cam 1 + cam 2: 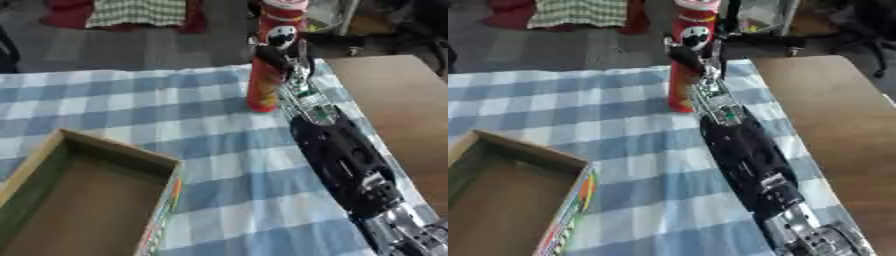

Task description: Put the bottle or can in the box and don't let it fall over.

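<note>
The robot's right hand (284, 60) has its fingers curled round a tall red cylindrical can (269, 60), which stands upright on the blue-and-white checked tablecloth (175, 110) at about one o'clock. The open brown cardboard box (79, 200) lies well apart at seven o'clock.

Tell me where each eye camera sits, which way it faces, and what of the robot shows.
Left eye view: head camera looking down at the checked table; right hand curled round the upright red can, open box lower left.
Right eye view: beside it, shifted right; same arm, box cut off more.
Shared: can, hand, box. Left hand unseen.
</note>
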